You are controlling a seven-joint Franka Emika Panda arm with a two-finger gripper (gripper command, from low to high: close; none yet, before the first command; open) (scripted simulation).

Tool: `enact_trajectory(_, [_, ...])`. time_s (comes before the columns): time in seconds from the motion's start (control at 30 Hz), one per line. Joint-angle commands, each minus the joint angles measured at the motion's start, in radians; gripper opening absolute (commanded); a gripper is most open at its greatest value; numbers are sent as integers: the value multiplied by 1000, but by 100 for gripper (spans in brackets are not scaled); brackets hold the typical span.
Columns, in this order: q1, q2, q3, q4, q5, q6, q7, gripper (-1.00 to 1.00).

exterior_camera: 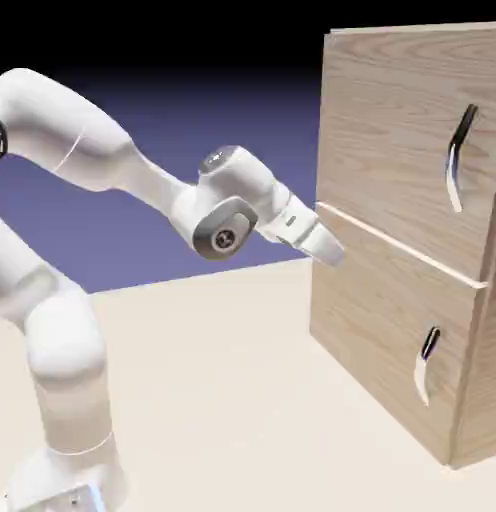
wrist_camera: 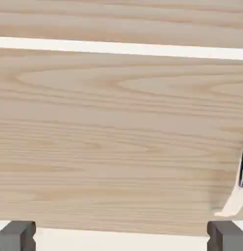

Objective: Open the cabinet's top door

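The light-wood cabinet [exterior_camera: 484,380] fills the exterior view's right. Its top door [exterior_camera: 392,130] is closed, and the long black-and-silver handle [exterior_camera: 458,158] sits near its right side. My gripper [exterior_camera: 329,248] hovers at the cabinet's left front edge, level with the seam between the two doors, well left of that handle and not touching it. In the hand view my gripper [wrist_camera: 121,238] is open, grey fingertips [wrist_camera: 15,236] wide apart with nothing between them. Only a strip of the top door [wrist_camera: 118,19] shows above the pale seam.
The lower door [exterior_camera: 387,340] is closed, with its shorter handle [exterior_camera: 427,365] also seen as the handle [wrist_camera: 242,174] at the hand view's right edge. The cream table [exterior_camera: 222,380] stretches between the robot base and the cabinet.
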Motion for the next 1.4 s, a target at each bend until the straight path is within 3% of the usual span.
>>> enact_trajectory(0.0, [16,-4,-18,12,-44,0,33,0])
enact_trajectory(1.37, [670,-175,-743,496,-1827,21,1373,0])
